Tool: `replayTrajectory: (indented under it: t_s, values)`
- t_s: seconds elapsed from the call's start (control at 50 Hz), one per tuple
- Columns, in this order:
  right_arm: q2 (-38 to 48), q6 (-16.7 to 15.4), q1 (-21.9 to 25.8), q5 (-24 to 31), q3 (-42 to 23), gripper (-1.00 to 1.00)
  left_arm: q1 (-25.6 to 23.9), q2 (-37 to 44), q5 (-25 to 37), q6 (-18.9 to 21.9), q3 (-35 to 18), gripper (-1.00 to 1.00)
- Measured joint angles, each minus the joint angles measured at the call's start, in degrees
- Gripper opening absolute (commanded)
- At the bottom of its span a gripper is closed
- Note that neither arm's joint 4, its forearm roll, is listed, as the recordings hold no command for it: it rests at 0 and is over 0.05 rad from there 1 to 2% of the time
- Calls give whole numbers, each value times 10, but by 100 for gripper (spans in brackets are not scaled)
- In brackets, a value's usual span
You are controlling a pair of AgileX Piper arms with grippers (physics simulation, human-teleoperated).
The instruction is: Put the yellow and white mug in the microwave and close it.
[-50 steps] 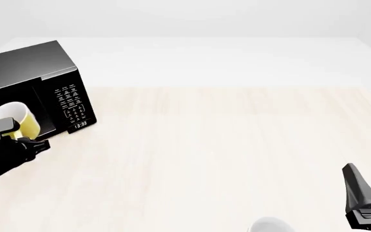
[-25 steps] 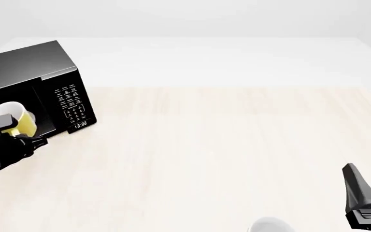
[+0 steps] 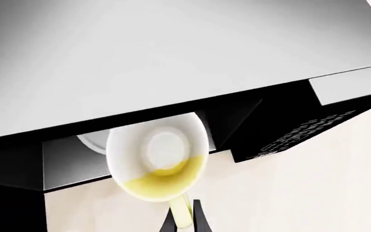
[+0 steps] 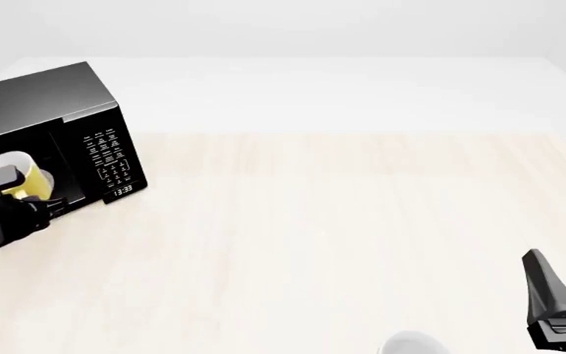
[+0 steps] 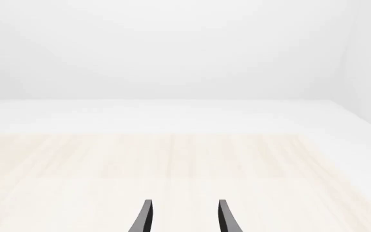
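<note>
The black microwave (image 4: 62, 122) stands at the table's far left with its cavity open, and its door does not show in the front view. The yellow and white mug (image 4: 18, 175) is tilted at the mouth of the cavity. My left gripper (image 4: 39, 205) is shut on its yellow handle. In the left wrist view the mug (image 3: 156, 162) shows its white inside, the handle sits between the fingers (image 3: 198, 218), and the white turntable plate (image 3: 90, 143) lies behind it. My right gripper (image 4: 561, 299) stands open and holds nothing at the near right, its fingers (image 5: 225, 218) spread apart.
The microwave's button panel (image 4: 108, 156) with its clock faces the table's middle. An all-white cup (image 4: 416, 345) shows at the near edge, left of my right gripper. Light wood tabletop (image 4: 323, 214) stretches between the two arms.
My left gripper has carried the mug to the left and farther in, toward the microwave cavity. The right arm has not moved.
</note>
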Motion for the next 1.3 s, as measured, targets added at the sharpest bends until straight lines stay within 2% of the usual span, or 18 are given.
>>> replayTrajectory:
  t_s: [1.3]
  values:
    - [0, 0, 0, 0, 0, 100, 68, 124, 16, 2, -154, -100]
